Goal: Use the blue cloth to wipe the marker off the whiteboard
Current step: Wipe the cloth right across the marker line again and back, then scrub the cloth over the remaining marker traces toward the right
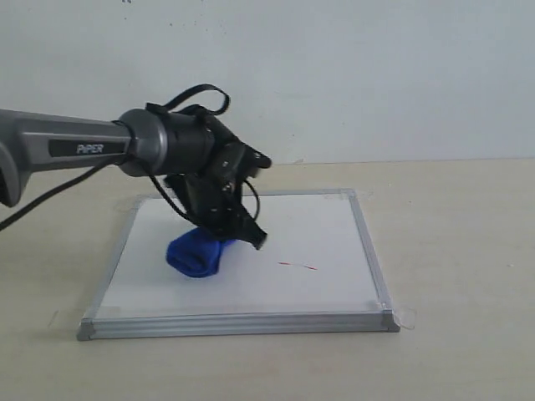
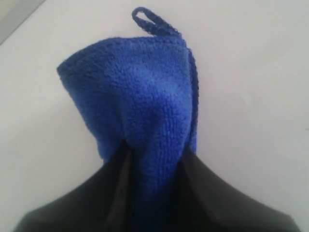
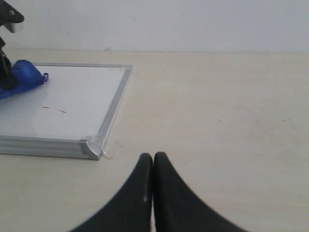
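The whiteboard (image 1: 318, 225) lies flat on the table, also seen in the right wrist view as the whiteboard (image 3: 77, 104). A short, faint red marker trace (image 1: 298, 266) remains right of the board's middle; the marker (image 3: 54, 109) is two small dashes in the right wrist view. My left gripper (image 1: 238, 234) is shut on the blue cloth (image 1: 197, 252), which rests on the board just left of the marker. In the left wrist view the blue cloth (image 2: 140, 101) bulges out from between the fingers, its loop at the far end. My right gripper (image 3: 153, 158) is shut and empty, over bare table off the board's corner.
The board's silver frame (image 1: 238, 324) has grey corner pieces with clear tape tabs (image 3: 113, 150) on the tabletop. A pale wall (image 1: 376, 75) stands behind the beige table (image 1: 451, 251). The left arm (image 1: 75, 150) reaches in from the left edge.
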`<state>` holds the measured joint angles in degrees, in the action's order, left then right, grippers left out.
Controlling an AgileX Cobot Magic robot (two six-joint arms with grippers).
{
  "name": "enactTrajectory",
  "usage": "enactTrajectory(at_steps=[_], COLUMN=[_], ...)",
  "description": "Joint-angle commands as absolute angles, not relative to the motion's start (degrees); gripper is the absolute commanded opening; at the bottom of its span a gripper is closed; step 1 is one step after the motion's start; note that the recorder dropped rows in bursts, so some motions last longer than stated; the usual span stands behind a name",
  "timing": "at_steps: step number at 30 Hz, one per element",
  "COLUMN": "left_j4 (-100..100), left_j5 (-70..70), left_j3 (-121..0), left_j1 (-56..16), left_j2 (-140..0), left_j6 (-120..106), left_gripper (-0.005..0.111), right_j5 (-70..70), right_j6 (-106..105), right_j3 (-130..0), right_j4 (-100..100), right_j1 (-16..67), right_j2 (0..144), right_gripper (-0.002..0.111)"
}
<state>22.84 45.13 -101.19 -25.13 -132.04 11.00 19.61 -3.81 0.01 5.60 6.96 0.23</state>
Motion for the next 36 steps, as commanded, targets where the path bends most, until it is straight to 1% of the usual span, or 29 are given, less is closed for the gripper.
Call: enactTrajectory(at_steps=[1, 6, 13, 18, 21, 26, 33, 36], left_j4=[22.45, 12.69, -2.01, -2.12, 0.66, 3.84, 23.44, 27.42], left_j5=[49.68, 46.6, 39.8, 37.77, 37.77, 40.12, 50.21, 54.26], left_j3=[-101.61, -101.37, -101.37, -101.37, -101.37, -101.37, -101.37, -101.37], left_j1=[-19.75, -20.63, -26.25, -31.56, -32.65, -30.65, -24.67, -23.57], left_j2=[-132.31, -132.31, -132.31, -132.31, -132.31, -132.31, -132.31, -132.31], left_j6=[14.02, 9.01, -2.14, -5.24, -5.23, -3.06, 13.33, 15.92], left_gripper=[0.004, 0.004, 0.004, 0.004, 0.004, 0.004, 0.004, 0.004], right_j5=[19.11, 19.11, 19.11, 19.11, 19.11, 19.11, 19.11, 19.11], right_j6=[-3.84, -3.84, -3.84, -3.84, -3.84, -3.84, -3.84, -3.84], right_j3=[0.0, 0.0, 0.0, 0.0, 0.0, 0.0, 0.0, 0.0], right_j4=[5.62, 5.62, 5.62, 5.62, 5.62, 5.62, 5.62, 5.62], right_j1=[6.86, 6.86, 6.86, 6.86, 6.86, 6.86, 6.86, 6.86], right_j2=[0.0, 0.0, 0.0, 0.0, 0.0, 0.0, 0.0, 0.0], right_gripper=[0.0, 0.0, 0.0, 0.0, 0.0, 0.0, 0.0, 0.0])
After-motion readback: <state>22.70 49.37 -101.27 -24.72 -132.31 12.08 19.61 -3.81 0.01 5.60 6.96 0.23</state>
